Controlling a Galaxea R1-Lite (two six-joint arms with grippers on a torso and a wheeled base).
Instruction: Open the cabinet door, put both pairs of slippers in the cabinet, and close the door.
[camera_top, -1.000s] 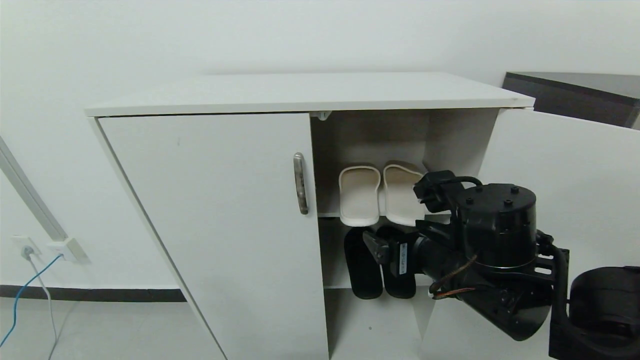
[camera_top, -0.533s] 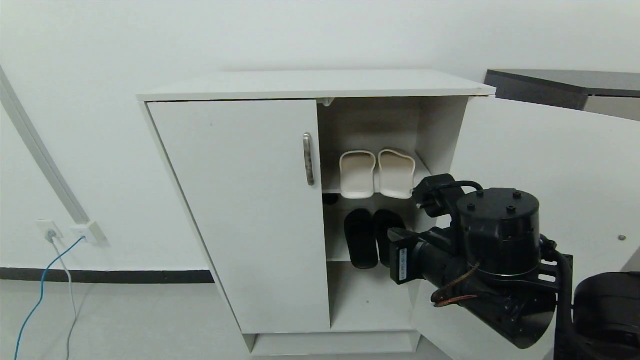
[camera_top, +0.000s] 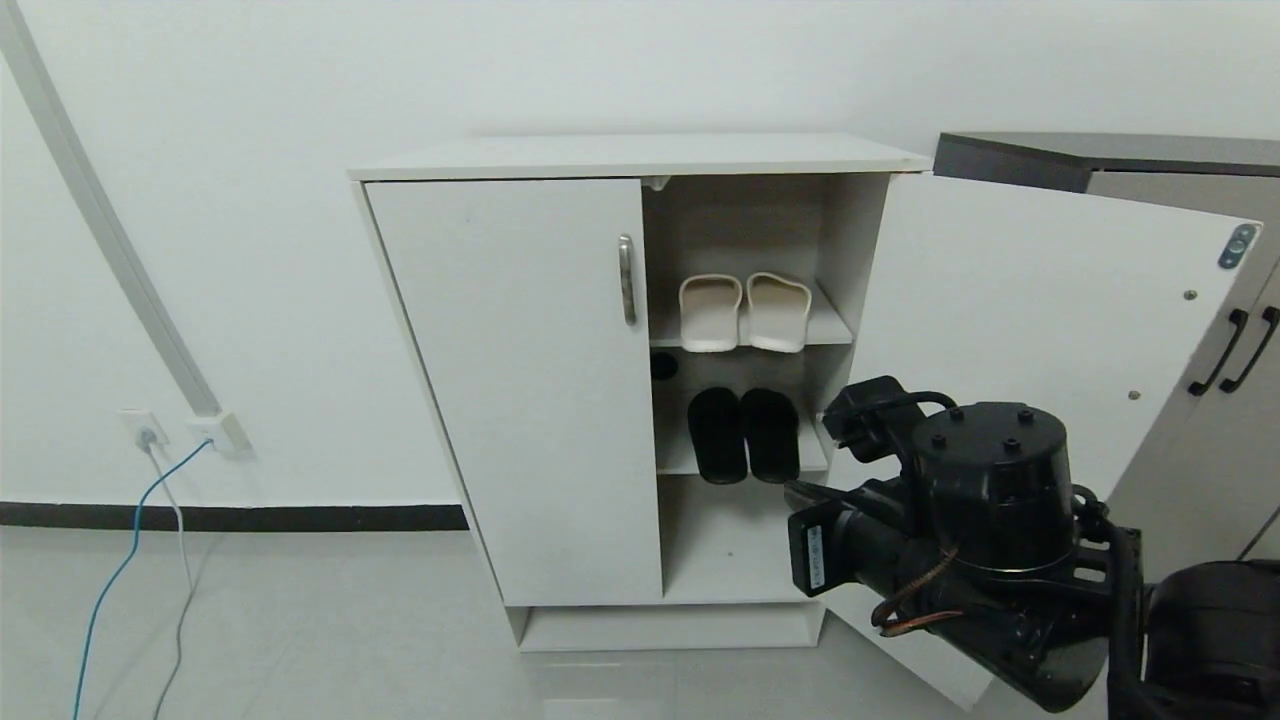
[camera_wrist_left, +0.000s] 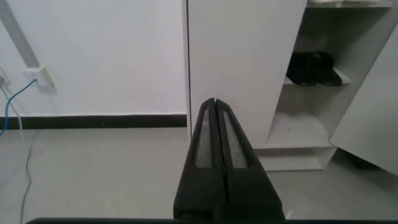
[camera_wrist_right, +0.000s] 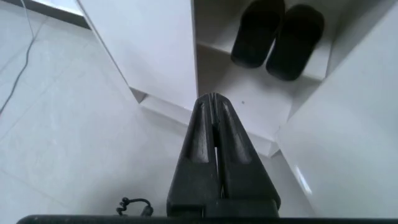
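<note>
The white cabinet (camera_top: 640, 155) has its left door (camera_top: 520, 380) shut and its right door (camera_top: 1030, 320) swung wide open. A white pair of slippers (camera_top: 745, 312) lies on the upper shelf. A black pair of slippers (camera_top: 745, 435) lies on the shelf below, also seen as black slippers (camera_wrist_right: 277, 37) and black slippers (camera_wrist_left: 314, 67). My right gripper (camera_wrist_right: 214, 99) is shut and holds nothing; it hangs outside the cabinet, in front of and below the black pair. My left gripper (camera_wrist_left: 214, 102) is shut and holds nothing, well above the floor before the closed door.
A grey cabinet (camera_top: 1200, 330) with black handles stands just behind the open door. Wall sockets (camera_top: 180, 428) with a blue cable (camera_top: 110, 590) are at the left. Bare tiled floor (camera_top: 300, 630) lies in front of the cabinet.
The head view has drawn back from the cabinet, which now looks smaller and shows whole. My right gripper, close to the black slippers before, is now clear of the shelf.
</note>
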